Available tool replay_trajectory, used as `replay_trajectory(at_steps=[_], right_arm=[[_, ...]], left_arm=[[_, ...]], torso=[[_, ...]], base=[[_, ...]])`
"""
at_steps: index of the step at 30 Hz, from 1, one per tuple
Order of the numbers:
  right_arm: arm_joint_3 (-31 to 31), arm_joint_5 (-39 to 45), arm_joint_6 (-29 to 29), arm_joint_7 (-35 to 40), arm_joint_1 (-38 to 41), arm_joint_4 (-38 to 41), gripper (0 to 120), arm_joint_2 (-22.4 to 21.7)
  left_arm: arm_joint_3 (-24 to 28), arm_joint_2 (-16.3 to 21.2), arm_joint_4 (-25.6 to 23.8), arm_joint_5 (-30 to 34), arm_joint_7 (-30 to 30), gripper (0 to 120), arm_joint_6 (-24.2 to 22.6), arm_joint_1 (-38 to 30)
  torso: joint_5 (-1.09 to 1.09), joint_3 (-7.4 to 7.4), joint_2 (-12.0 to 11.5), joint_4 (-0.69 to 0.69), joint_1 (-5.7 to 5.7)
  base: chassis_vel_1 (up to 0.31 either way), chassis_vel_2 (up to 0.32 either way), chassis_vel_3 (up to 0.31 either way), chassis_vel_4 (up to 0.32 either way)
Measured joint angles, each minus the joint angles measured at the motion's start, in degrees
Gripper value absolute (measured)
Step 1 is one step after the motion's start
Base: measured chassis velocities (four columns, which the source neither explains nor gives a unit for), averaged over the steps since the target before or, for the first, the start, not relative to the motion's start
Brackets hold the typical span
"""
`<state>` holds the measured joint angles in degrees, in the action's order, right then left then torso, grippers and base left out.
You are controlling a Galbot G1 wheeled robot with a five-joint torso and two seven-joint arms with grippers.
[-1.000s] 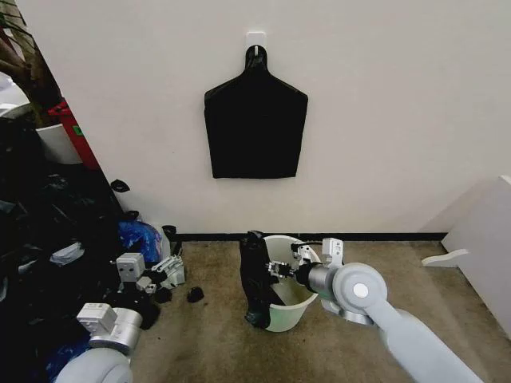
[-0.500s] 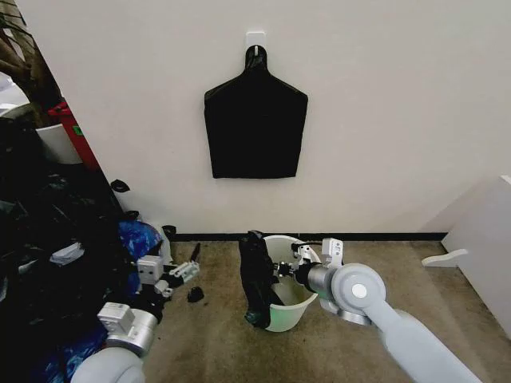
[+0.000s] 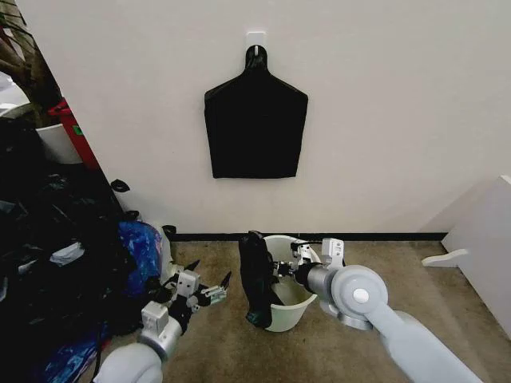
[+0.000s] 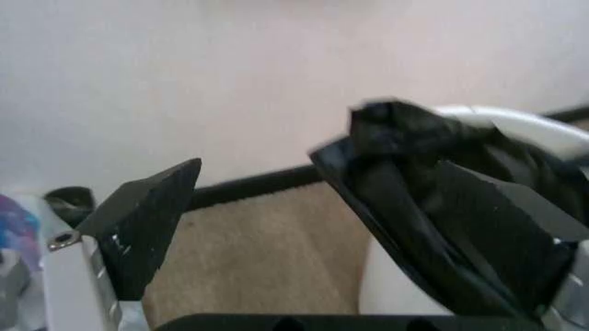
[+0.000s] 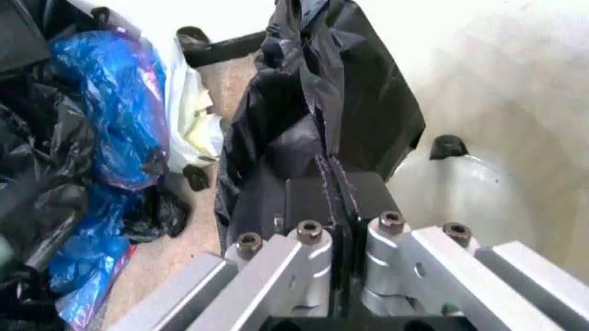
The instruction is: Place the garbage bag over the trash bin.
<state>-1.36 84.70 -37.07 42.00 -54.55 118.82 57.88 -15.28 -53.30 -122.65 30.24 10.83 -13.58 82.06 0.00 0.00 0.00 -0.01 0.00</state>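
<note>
Tan carpet floor (image 3: 447, 319) runs to a white wall (image 3: 383, 120), where a flat black bundle (image 3: 255, 128) with a narrow neck hangs from a hook; a heap of dark and blue plastic bags (image 3: 140, 243) lies on the robot's left and white box-like furniture (image 3: 487, 239) on its right. The trash bin (image 3: 299, 315), a round white bucket, stands on the floor just before the wall. The garbage bag (image 3: 255, 279) is bunched over the bin's left rim, long axis near vertical, hanging down the outer wall toward the floor; the mouth is not spread over the rim, so the task reads as early. Right gripper (image 3: 281, 270) reaches across the bin opening, jaws clenched on the bag at the rim; in the right wrist view the black plastic is pinched between the closed fingers (image 5: 318, 200). Left gripper (image 3: 206, 289) is well above the carpet, about level with the bin's rim, near the bag, jaws released with the black pads (image 4: 147, 214) wide apart. In the left wrist view the bag (image 4: 414, 214) lies ahead of it, toward the bin (image 4: 515, 127). Judgement: left arm is the free one and the bag's loose hanging side faces it.
</note>
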Motion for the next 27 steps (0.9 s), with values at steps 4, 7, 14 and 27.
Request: replay_trajectory(at_steps=[4,7,14,27], right_arm=[[-0.3,-0.3,0.1,0.0,0.1,-0.3,0,0.2],[-0.5,-0.4,0.1,-0.1,0.3,-0.7,0,0.4],[-0.3,-0.3,0.1,-0.1,0.8,-1.4,0,0.6],[1.4,0.0,-0.1,-0.6,0.2,-2.1,0,0.5]], left_arm=[[0.4,0.2,-0.3,2.6,2.7,100,-3.3,-2.9],[1.3,0.4,-0.7,5.2,5.5,100,-6.7,-5.4],[9.6,0.5,-0.3,8.6,9.7,100,-13.5,-11.4],[17.4,-1.3,1.2,15.7,19.5,100,-21.0,-20.1]], torso=[[0.00,0.00,0.0,0.00,0.00],[0.00,0.00,0.0,0.01,0.00],[0.00,0.00,0.0,0.00,0.00],[0.01,0.00,0.0,0.00,0.00]], base=[[0.000,0.000,0.000,0.000],[0.000,0.000,0.000,0.000],[0.000,0.000,0.000,0.000],[0.000,0.000,0.000,0.000]])
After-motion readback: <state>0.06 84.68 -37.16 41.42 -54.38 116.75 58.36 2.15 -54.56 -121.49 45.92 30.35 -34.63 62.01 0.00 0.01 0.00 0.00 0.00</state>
